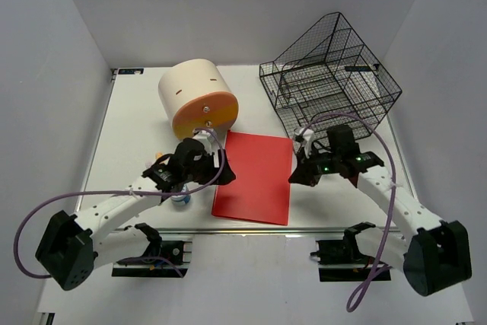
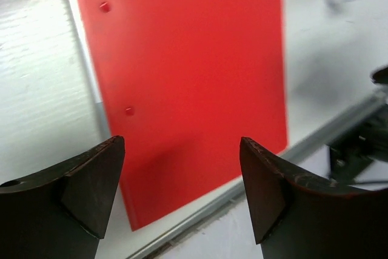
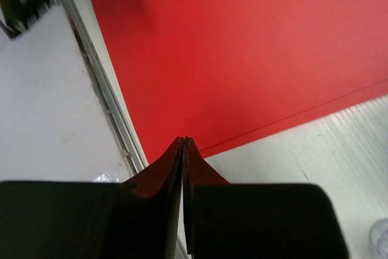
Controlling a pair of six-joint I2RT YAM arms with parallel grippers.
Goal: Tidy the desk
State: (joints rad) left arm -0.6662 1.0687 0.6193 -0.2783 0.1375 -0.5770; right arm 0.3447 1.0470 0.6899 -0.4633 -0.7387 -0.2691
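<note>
White desk (image 1: pixel 129 135), red folder (image 1: pixel 255 176) near its rail (image 3: pixel 112 110); left gripper (image 2: pixel 182 142) released beside it, right gripper (image 3: pixel 183 144) clenched empty.

The worktop (image 1: pixel 114 142) lies bare along its left edge. A round box (image 1: pixel 196 100) blocks the far edge left of centre and a wire rack (image 1: pixel 331 81) fills the far right corner, with a narrow gap between them. A flat red folder (image 1: pixel 255 176) covers the middle toward the near edge. The left arm (image 1: pixel 114 207) and right arm (image 1: pixel 396 199) cross both near corners.
</note>
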